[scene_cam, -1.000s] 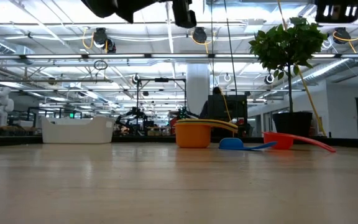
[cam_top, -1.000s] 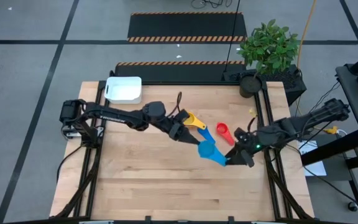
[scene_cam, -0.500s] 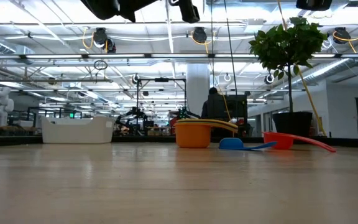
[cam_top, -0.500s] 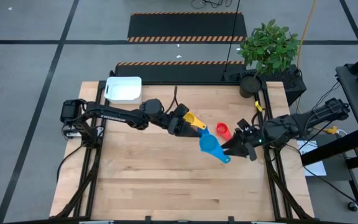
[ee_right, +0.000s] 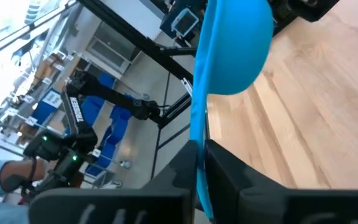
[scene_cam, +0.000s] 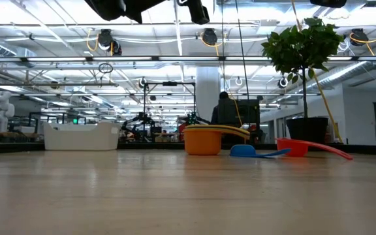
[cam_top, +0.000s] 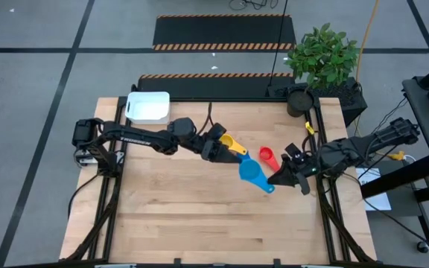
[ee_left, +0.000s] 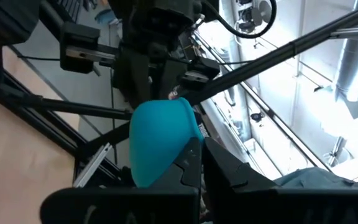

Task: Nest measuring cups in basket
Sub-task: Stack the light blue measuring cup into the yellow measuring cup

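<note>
A light blue measuring cup (cam_top: 250, 171) hangs in the air over the table's middle right, between my two grippers. My left gripper (cam_top: 233, 155) is shut on it from the left side, and its bowl (ee_left: 157, 140) shows in the middle of the left wrist view. My right gripper (cam_top: 276, 181) is shut on its handle from the right. Whether a second cup sits nested in it, I cannot tell. An orange cup with a yellow one on it (scene_cam: 203, 140), a dark blue cup (scene_cam: 243, 151) and a red cup (cam_top: 267, 155) lie on the table. The white basket (cam_top: 148, 106) stands at the far left. My left gripper meets the cup at the edge beside its bowl (ee_left: 194, 138), coming level from the table's left. The bowl hides the exact part. The cup is lifted clear of the table. My right gripper pinches the cup's flat handle (ee_right: 199, 124) between its two fingers. They come from the table's right and lie along the handle. The bowl stands beyond the fingertips, clear of the table.
A potted plant (cam_top: 320, 56) stands at the table's far right corner. The near half of the wooden table (cam_top: 199, 223) holds nothing. People and other machines show in the room beyond the table.
The light blue cup has moved a little toward the far edge, still in the air. My left gripper went that way with it. My right gripper also rose toward the far edge and has shut on the cup's handle.
</note>
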